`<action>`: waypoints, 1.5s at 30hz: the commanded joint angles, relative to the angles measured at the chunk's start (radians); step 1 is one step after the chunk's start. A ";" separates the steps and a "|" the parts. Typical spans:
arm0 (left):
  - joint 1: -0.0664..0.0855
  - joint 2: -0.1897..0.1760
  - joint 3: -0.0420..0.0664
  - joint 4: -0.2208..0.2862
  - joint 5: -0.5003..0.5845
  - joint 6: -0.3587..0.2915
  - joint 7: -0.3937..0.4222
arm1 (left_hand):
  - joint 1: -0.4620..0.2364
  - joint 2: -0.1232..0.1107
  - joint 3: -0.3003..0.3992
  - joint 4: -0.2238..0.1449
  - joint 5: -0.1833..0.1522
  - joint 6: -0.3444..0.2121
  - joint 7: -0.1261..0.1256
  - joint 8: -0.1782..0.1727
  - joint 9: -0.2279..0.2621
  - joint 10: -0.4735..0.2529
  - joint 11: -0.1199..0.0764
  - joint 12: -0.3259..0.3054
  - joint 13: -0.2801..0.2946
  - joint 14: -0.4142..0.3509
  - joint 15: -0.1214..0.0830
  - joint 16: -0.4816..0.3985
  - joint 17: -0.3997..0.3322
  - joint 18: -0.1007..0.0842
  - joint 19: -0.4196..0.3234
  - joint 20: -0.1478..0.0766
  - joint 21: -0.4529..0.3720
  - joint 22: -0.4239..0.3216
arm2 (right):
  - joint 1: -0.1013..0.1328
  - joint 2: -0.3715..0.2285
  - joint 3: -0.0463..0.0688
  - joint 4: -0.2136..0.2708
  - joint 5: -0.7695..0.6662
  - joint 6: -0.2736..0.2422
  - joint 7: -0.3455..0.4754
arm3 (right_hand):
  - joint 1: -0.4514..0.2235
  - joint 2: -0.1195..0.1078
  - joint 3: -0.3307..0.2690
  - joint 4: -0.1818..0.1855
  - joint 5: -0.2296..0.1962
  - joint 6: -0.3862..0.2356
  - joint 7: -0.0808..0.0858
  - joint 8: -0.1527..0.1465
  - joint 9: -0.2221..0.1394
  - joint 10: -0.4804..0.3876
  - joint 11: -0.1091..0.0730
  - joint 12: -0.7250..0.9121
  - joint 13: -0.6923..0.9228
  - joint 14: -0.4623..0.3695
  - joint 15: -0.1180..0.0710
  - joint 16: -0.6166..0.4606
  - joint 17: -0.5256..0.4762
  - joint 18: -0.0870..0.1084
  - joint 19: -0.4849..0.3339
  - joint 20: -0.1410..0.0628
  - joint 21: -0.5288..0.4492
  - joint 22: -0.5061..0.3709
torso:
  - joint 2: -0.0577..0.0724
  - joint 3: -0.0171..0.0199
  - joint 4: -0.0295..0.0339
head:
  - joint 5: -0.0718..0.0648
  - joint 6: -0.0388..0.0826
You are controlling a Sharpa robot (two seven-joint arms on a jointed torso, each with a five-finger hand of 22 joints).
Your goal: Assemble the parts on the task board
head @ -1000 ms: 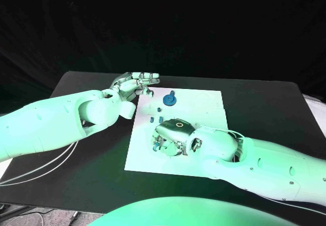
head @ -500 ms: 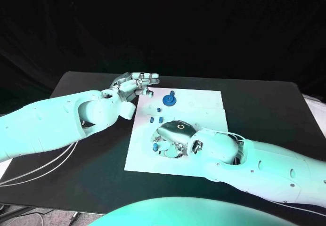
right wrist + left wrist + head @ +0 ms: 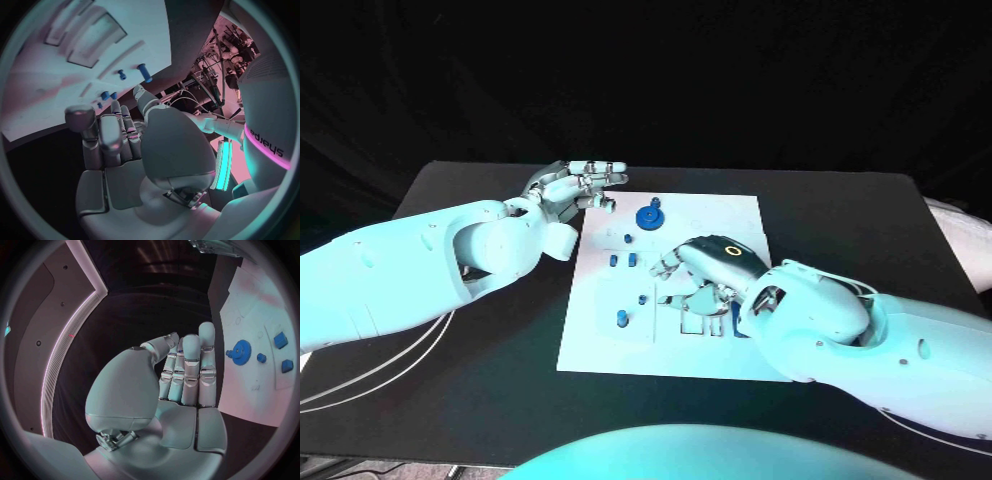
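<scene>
On the table: black table (image 3: pixel 473 400) under flat white task board (image 3: pixel 625 350).
Parts: round blue gear (image 3: pixel 651 214) near far edge; small blue pegs (image 3: pixel 622 318) standing mid-board.
Left hand (image 3: pixel 567 190): fingers together, empty, beside board's far corner.
Right hand (image 3: pixel 704 280): over board's middle, grip cannot be told.

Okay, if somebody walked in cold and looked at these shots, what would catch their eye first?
Probably the white task board bright against the black table, with small blue parts on it, the largest a blue gear near its far edge. Next, the right hand hovering over the board's middle, and the left hand, holding nothing, off the board's far left corner.
</scene>
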 commanded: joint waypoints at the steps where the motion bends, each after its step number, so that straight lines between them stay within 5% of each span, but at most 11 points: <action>1: 0.000 -0.004 0.001 0.007 -0.005 0.020 0.001 | 0.004 0.009 -0.008 0.000 0.003 0.004 -0.001 0.005 -0.001 -0.008 -0.001 0.002 0.001 -0.004 0.000 -0.004 -0.001 0.019 -0.005 -0.001 -0.004 -0.001 | 0.010 -0.064 0.003 0.026 0.165 0.005 -0.076 | -0.012 0.011 -0.009 0.018 0.016 0.023 0.002 0.010 0.004 0.103 -0.015 0.047 0.019 0.028 -0.016 0.039 0.044 -0.005 0.046 -0.003 0.060 0.092 | 0.000 -0.0021 -0.0045 | -0.016 0.005; 4: 0.000 -0.008 0.001 0.012 -0.006 0.019 0.001 | 0.004 0.009 -0.008 0.000 0.003 0.004 -0.001 0.005 -0.001 -0.008 -0.001 0.002 0.001 -0.004 0.000 -0.004 -0.001 0.019 -0.005 -0.001 -0.004 -0.001 | 0.015 -0.138 0.004 0.053 0.217 0.015 -0.135 | -0.056 -0.002 -0.041 0.059 0.075 0.042 -0.022 0.020 0.006 0.221 -0.045 0.110 0.064 0.055 -0.041 0.119 0.140 -0.027 0.103 -0.028 0.144 0.222 | 0.000 -0.0030 -0.0120 | -0.023 0.009; 8: 0.000 -0.011 0.001 0.017 -0.007 0.018 0.001 | 0.004 0.009 -0.008 0.000 0.003 0.004 -0.001 0.005 -0.001 -0.008 -0.001 0.002 0.001 -0.004 0.000 -0.004 -0.001 0.019 -0.005 -0.001 -0.004 -0.001 | 0.012 -0.210 -0.001 0.083 0.251 0.026 -0.202 | -0.111 -0.018 -0.114 0.126 0.180 0.055 -0.045 0.033 0.008 0.299 -0.071 0.227 0.187 0.064 -0.064 0.164 0.189 -0.037 0.124 -0.055 0.185 0.279 | -0.001 -0.0024 -0.0212 | -0.027 0.009; 12: 0.000 -0.011 0.001 0.020 -0.009 0.019 0.001 | 0.004 0.009 -0.009 0.000 0.002 0.004 -0.001 0.005 -0.001 -0.008 -0.001 0.003 0.001 -0.005 0.000 -0.005 -0.003 0.019 -0.005 -0.001 -0.004 -0.001 | -0.001 -0.266 -0.007 0.115 0.240 0.043 -0.261 | -0.092 -0.009 -0.202 0.181 0.190 0.049 -0.061 0.054 0.013 0.285 -0.082 0.625 0.642 0.071 -0.066 0.222 0.258 -0.049 0.137 -0.061 0.222 0.335 | -0.002 -0.0037 -0.0253 | -0.031 0.012; 15: 0.000 -0.009 0.000 0.018 -0.010 0.019 0.001 | 0.004 0.009 -0.009 0.000 0.002 0.004 -0.001 0.005 -0.001 -0.008 -0.001 0.003 0.001 -0.005 0.000 -0.005 -0.003 0.019 -0.005 -0.001 -0.004 -0.001 | -0.008 -0.284 -0.011 0.124 0.215 0.060 -0.283 | -0.091 0.019 -0.247 0.213 0.184 0.044 -0.051 0.068 0.016 0.276 -0.075 0.794 0.848 0.073 -0.065 0.247 0.292 -0.049 0.139 -0.059 0.232 0.353 | -0.003 -0.0052 -0.0265 | -0.034 0.013; 22: 0.000 -0.006 0.000 0.014 -0.011 0.020 0.001 | 0.004 0.009 -0.009 0.000 0.002 0.004 -0.001 0.005 -0.001 -0.008 -0.001 0.003 0.001 -0.005 0.000 -0.005 -0.003 0.019 -0.005 -0.001 -0.004 -0.001 | -0.019 -0.288 -0.016 0.124 0.173 0.083 -0.301 | -0.122 0.053 -0.305 0.218 0.189 0.045 -0.052 0.092 0.026 0.277 -0.075 0.889 0.977 0.075 -0.066 0.262 0.312 -0.050 0.139 -0.058 0.240 0.364 | -0.002 -0.0045 -0.0231 | -0.039 0.011; 45: 0.000 -0.010 0.000 0.014 -0.011 0.024 -0.001 | 0.004 0.009 -0.009 0.000 0.002 0.004 -0.001 0.005 -0.001 -0.008 -0.001 0.003 0.001 -0.005 0.000 -0.005 -0.003 0.019 -0.005 -0.001 -0.004 -0.001 | -0.050 -0.211 -0.018 0.068 0.122 0.136 -0.306 | -0.122 0.068 -0.336 0.217 0.187 0.051 -0.056 0.110 0.037 0.285 -0.077 0.927 1.033 0.075 -0.067 0.267 0.318 -0.051 0.138 -0.058 0.243 0.370 | -0.002 -0.0047 -0.0237 | -0.033 0.004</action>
